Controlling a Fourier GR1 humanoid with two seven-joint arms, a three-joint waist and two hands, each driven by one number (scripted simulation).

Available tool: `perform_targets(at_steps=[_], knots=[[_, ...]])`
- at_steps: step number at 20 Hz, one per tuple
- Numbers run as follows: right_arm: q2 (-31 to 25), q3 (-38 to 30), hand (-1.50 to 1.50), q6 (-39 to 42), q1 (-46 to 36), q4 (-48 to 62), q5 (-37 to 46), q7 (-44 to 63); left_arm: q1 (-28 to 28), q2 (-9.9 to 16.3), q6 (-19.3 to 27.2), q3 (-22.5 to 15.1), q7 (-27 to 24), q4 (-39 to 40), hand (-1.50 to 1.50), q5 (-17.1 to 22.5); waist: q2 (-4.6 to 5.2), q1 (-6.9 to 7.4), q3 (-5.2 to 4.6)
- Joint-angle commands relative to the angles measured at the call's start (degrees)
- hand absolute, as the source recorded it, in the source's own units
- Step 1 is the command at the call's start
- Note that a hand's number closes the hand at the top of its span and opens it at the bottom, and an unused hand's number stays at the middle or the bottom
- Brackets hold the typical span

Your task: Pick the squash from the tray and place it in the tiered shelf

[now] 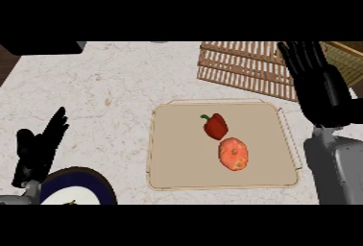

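Tray (pixel 177 178) mostly bare; squash (pixel 233 154) and red pepper (pixel 215 126) lie close together right of centre, pepper just behind squash. Room to squash's left, front and right. Right hand (pixel 320 81) beyond tray's far right corner, beside slatted shelf (pixel 245 65). Bench (pixel 106 91) left of tray bare; plate (pixel 78 185) at near left.

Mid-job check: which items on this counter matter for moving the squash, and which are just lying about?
For the job:
- round orange squash
- beige square tray
- slatted wooden tiered shelf
- right hand, open, raised beside the shelf

Just lying about:
- red bell pepper on the tray
- dark blue plate
- resting left hand
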Motion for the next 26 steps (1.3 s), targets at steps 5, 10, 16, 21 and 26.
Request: perform_targets(at_steps=[5, 10, 16, 21, 26], knots=[[6.51, 17.75, 1.50, -9.59, 1.67, -1.76, 21.27, 1.22, 1.06, 0.37, -1.88, 3.62, -4.71, -0.02, 0.00, 0.97, 2.14, 2.54, 0.00], [-1.52, 12.57, 1.50, -27.68, 9.72, 3.24, 43.08, 3.54, 3.92, -0.64, -3.47, 3.50, -4.26, -1.41, 0.00, 3.81, 1.55, 0.49, -0.35], [10.77, 35.65, -1.50, -38.70, 22.97, -0.87, 58.57, 12.50, 5.11, -0.33, -5.10, 4.59, -5.90, -1.39, 0.00, 3.70, 1.88, 1.79, 0.07], [8.44, 34.66, -1.50, -29.33, 22.64, -3.98, 80.56, 31.26, 4.57, 0.57, -6.22, 5.69, -5.72, 0.80, 0.00, 4.35, 1.43, 0.30, -0.24], [8.94, 36.54, -1.50, -9.17, 21.21, -10.82, 90.85, 46.23, 4.22, -1.60, -4.09, 4.33, -5.45, -0.65, 0.00, 3.06, 1.44, 0.15, -0.22]])
